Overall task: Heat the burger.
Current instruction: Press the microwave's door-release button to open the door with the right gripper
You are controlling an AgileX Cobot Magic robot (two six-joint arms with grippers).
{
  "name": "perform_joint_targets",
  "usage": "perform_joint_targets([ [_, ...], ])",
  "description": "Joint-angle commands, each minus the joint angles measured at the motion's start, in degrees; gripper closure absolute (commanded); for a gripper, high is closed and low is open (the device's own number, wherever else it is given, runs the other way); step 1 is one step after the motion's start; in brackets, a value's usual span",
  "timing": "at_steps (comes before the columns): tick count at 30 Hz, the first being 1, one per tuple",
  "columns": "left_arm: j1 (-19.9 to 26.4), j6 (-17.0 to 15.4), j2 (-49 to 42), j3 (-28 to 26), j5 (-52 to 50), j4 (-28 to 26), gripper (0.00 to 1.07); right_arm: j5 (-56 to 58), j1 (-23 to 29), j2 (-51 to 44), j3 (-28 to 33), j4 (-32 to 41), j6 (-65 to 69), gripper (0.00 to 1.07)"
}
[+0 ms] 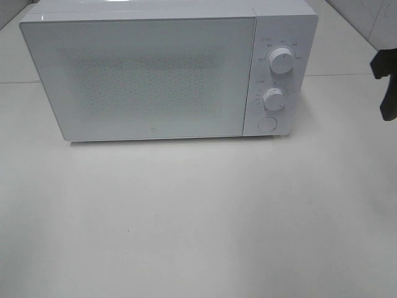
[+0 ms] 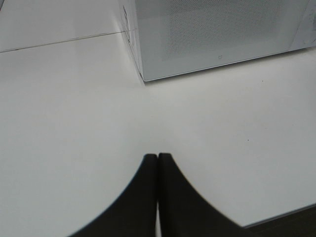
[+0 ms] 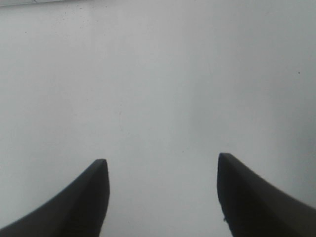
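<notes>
My left tool point(image 2: 157, 158) hangs just above the white surface point(image 1: 198, 223), tips pressed together, gripping nothing. My right tool point(image 3: 161, 159) is spread wide and empty, off to the right of the microwave point(image 1: 155, 74). Its door point(image 1: 142, 77) is closed. The burger: I cannot tell where it is.

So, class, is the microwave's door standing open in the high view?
No, the microwave has its door shut flush across the front.
</notes>
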Motion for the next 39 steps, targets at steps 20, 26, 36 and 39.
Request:
perform_joint_targets([
  [20, 0.11, -0.34, -0.06, 0.17, -0.52, 0.06, 1.07, 2.41, -0.34, -35.64, 23.72, 0.06, -3.09, 0.46],
  [26, 0.11, -0.34, -0.06, 0.17, -0.52, 0.06, 1.07, -0.29, -0.29, -47.9, 29.85, 0.11, -6.7, 0.46],
  [36, 0.11, -0.34, -0.06, 0.17, -0.52, 0.06, 1.07, 0.0, -0.29, -64.4, 29.91, 0.23, -7.91, 0.46],
  [39, 0.11, -0.34, -0.06, 0.17, -0.52, 0.06, 1.07, 0.0, -0.29, -69.33, 30.02, 0.23, -7.96, 0.46],
])
